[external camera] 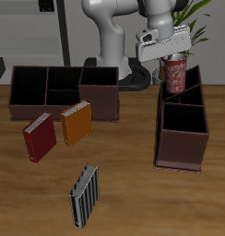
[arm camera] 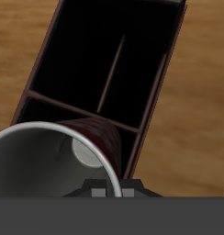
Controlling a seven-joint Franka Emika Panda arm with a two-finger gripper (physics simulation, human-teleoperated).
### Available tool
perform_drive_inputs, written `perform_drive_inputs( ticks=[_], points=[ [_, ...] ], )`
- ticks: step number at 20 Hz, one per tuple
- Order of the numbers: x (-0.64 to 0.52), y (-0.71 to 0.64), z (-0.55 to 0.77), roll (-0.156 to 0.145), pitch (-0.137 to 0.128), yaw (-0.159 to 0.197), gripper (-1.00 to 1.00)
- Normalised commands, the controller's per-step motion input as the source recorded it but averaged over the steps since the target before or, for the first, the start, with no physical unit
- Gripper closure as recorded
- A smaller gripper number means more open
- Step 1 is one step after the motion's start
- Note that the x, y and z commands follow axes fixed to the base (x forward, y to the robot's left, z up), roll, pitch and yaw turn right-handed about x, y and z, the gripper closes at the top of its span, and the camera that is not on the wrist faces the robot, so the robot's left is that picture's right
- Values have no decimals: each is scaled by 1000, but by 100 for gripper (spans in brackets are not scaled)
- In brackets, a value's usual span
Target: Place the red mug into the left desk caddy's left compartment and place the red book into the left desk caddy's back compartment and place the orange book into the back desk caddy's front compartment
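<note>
A: Quick pass. Where's the red mug point(external camera: 175, 74)?

B: Up off the table, hanging right under the gripper point(external camera: 170, 53), over the far end of the left desk caddy point(external camera: 183, 124). Landmark is that caddy, everything goes off it.

A: Claw state?

B: Clamped on the red mug at the rim, going by the exterior view. In the wrist view the fingertips are visible at the bottom centre, right at the mug's rim.

A: Mug inside a cell yet?

B: Can't tell for sure. Its base looks level with or just above the caddy's far rim. The wrist view shows the caddy's dark cells point(arm camera: 95, 64) beyond the mug, with a divider between two of them.

A: Books?

B: Red book point(external camera: 39, 137) stands upright on the table, well apart from the left desk caddy, farthest of the two. Orange book point(external camera: 76, 123) is just beside it, on the side nearer the caddy, also upright, tilted.

A: Other caddy?

B: Back desk caddy point(external camera: 64, 90), broadside, well apart from the left desk caddy and level with its far end. The orange book's upper corner sits just in front of its wall. Cells look dark, nothing seen inside.

A: Anything else?

B: Striped book point(external camera: 84, 194), black and grey, near the table's point(external camera: 133, 194) front edge, well apart from the left desk caddy. Green plant point(external camera: 193, 18) behind the caddy's far end.
</note>
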Motion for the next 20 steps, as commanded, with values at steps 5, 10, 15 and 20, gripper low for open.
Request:
perform_drive_inputs(
  ticks=[5, 10, 15, 20],
  points=[
    [85, 138, 51, -54, -43, -67, 100],
    [-101, 149, 12, -33, -21, -30, 100],
    [-11, 102, -19, -37, 8, -63, 100],
    [-7, 58, -11, 9, -2, -1, 100]
  ],
)
